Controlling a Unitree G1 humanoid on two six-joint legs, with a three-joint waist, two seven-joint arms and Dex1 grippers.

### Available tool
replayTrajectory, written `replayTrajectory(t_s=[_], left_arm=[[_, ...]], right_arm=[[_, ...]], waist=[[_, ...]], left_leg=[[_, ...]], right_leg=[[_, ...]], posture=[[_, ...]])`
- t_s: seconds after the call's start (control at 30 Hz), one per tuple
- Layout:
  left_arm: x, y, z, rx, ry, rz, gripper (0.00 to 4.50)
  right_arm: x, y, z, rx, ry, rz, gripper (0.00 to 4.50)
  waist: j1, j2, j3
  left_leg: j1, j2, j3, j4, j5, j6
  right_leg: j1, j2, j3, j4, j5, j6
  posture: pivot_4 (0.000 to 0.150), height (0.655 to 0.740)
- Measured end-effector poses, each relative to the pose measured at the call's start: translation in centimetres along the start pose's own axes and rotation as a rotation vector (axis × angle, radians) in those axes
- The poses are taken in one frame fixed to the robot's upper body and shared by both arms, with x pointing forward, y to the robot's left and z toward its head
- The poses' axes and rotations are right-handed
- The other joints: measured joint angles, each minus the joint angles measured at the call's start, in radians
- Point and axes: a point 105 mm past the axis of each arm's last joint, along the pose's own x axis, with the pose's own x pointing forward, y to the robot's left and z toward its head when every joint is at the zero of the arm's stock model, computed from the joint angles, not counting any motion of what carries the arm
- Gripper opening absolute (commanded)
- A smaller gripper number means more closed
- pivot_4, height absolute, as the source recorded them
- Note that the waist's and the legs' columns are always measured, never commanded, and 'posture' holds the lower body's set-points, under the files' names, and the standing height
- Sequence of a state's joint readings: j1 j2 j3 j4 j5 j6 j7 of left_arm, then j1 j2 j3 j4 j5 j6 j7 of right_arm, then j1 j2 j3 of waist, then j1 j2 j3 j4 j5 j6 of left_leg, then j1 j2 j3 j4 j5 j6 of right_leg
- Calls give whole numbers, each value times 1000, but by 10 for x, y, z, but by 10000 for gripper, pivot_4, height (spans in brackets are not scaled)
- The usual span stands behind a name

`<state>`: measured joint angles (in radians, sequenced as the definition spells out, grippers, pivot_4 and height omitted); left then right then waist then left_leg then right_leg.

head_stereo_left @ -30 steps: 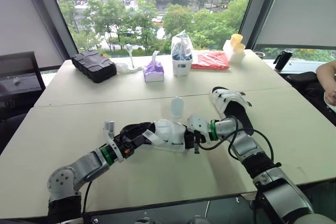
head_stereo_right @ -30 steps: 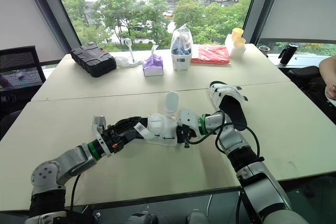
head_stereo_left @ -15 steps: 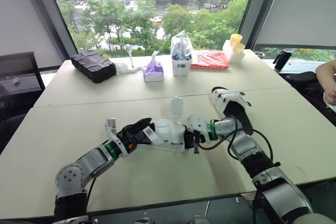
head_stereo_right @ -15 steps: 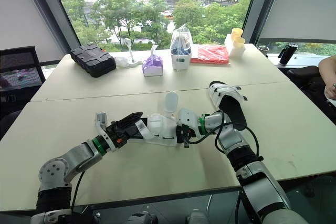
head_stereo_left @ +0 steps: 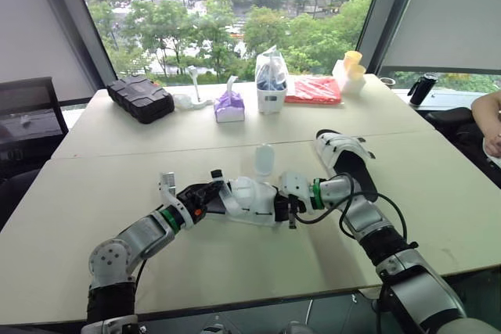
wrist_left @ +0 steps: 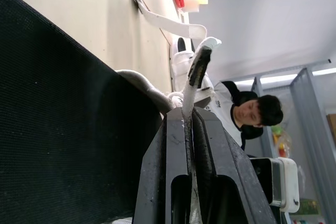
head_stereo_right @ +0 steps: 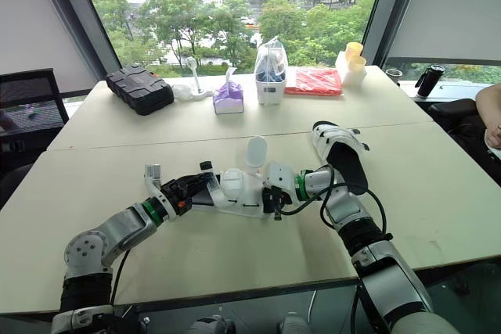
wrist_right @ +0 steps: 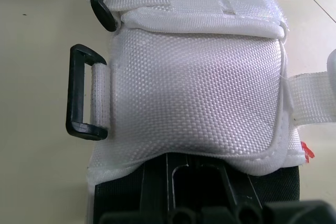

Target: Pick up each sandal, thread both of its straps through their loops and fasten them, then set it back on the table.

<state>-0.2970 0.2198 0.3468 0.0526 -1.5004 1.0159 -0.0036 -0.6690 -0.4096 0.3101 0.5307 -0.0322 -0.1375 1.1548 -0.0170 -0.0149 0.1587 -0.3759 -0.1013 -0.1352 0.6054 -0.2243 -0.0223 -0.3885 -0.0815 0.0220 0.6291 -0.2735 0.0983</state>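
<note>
Clamped on 1 white strap (wrist_left: 195, 72) of the sandal (head_stereo_left: 254, 197), to the left of the other strap's rounded end, with left gripper (wrist_left: 188, 111). Pressed against sandal's other end with right gripper (head_stereo_left: 291, 209); cannot tell whether gripping.

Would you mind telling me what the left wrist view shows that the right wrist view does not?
Left wrist view: the left pincer shut on a white strap, with a person in the background. Right wrist view: the sandal close up, with its woven white upper and an empty black loop at the side. Both show parts of that sandal and the beige table.
</note>
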Motion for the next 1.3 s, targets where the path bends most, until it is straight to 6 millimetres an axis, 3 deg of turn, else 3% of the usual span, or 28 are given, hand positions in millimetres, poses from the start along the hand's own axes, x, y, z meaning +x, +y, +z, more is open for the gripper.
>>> replayTrajectory(t_s=[0.2,0.4,0.5,0.83,1.0,1.3], left_arm=[[0,-15,11,66,4,-78,537],[5,-56,10,299,146,-278,537],[12,-65,6,452,225,-345,537],[45,-46,13,709,225,-324,537],[50,-31,13,730,225,-302,537],[62,-28,11,726,209,-315,537]], right_arm=[[0,0,1,-5,-3,2,0],[0,1,2,-7,-4,8,0],[0,2,3,-11,-7,11,0],[1,3,5,-20,-12,14,0],[0,4,5,-20,-12,13,0],[0,5,5,-13,-9,11,0]], waist=[[-1,-1,0],[-3,-1,1],[-2,-1,1],[-3,-1,1],[-2,-2,1],[-1,-2,1]], left_leg=[[-1,0,0,-1,0,0],[-1,0,1,-4,0,0],[0,1,2,-8,0,0],[-1,4,3,-13,0,-1],[-1,4,3,-13,1,0],[-1,4,2,-13,1,0]], right_leg=[[-1,0,0,-1,0,0],[-2,0,0,-2,1,-1],[-2,0,0,-4,3,-5],[-4,2,-2,-10,5,-6],[-4,2,-2,-10,5,-6],[-4,2,-3,-10,7,-2]], posture=[[1500,7400],[1500,7400],[1500,7400],[1500,7400],[1500,7400],[1500,7400]])
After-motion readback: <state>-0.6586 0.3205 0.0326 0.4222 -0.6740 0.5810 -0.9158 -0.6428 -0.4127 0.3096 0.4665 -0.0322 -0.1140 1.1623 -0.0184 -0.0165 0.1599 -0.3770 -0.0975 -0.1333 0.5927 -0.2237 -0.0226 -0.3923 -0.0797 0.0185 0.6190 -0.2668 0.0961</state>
